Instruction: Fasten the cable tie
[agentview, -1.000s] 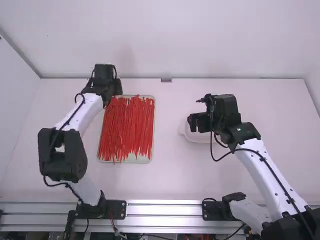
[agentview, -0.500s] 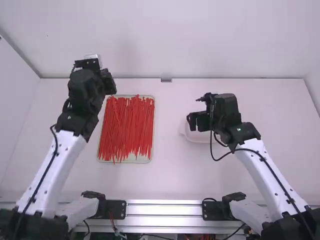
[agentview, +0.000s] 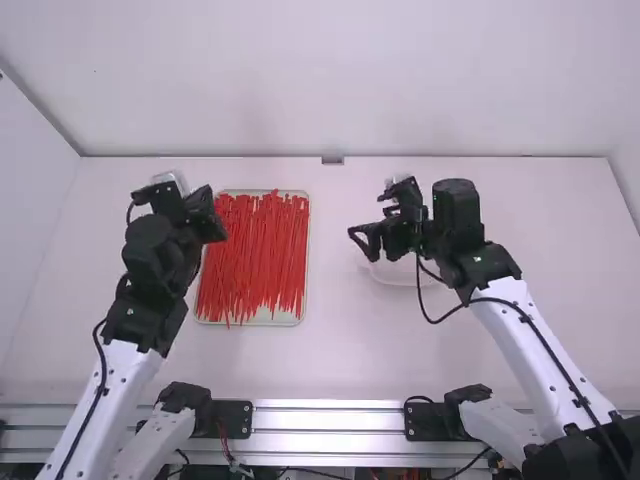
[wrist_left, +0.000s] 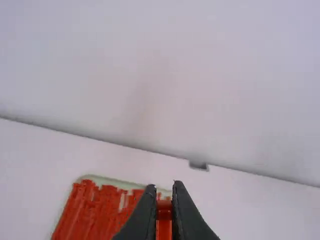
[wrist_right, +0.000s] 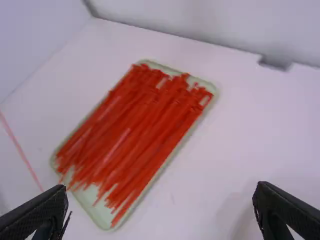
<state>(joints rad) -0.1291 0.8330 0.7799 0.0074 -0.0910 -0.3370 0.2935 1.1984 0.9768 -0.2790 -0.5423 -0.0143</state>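
Note:
Several red cable ties (agentview: 255, 255) lie in a pile on a pale green tray (agentview: 290, 318) at the left middle of the table; the pile (wrist_right: 135, 132) fills the tray (wrist_right: 100, 212). My left gripper (agentview: 203, 213) hovers by the tray's far-left corner. Its fingers (wrist_left: 146, 215) are nearly closed on a red cable tie (wrist_left: 164, 222). A thin red strand (wrist_right: 20, 150) crosses the edge of the right wrist view. My right gripper (agentview: 385, 228) is open, held above a white dish (agentview: 395, 272) and turned toward the tray, nothing between its fingers (wrist_right: 45, 212).
A small grey bracket (agentview: 332, 158) sits at the table's back edge. White walls close the table at the back and left. Bare tabletop (agentview: 340, 330) lies between the tray and the dish and toward the front.
My left arm has pulled back toward its base, and its gripper is still by the tray's far-left corner. The right gripper has swung left toward the tray.

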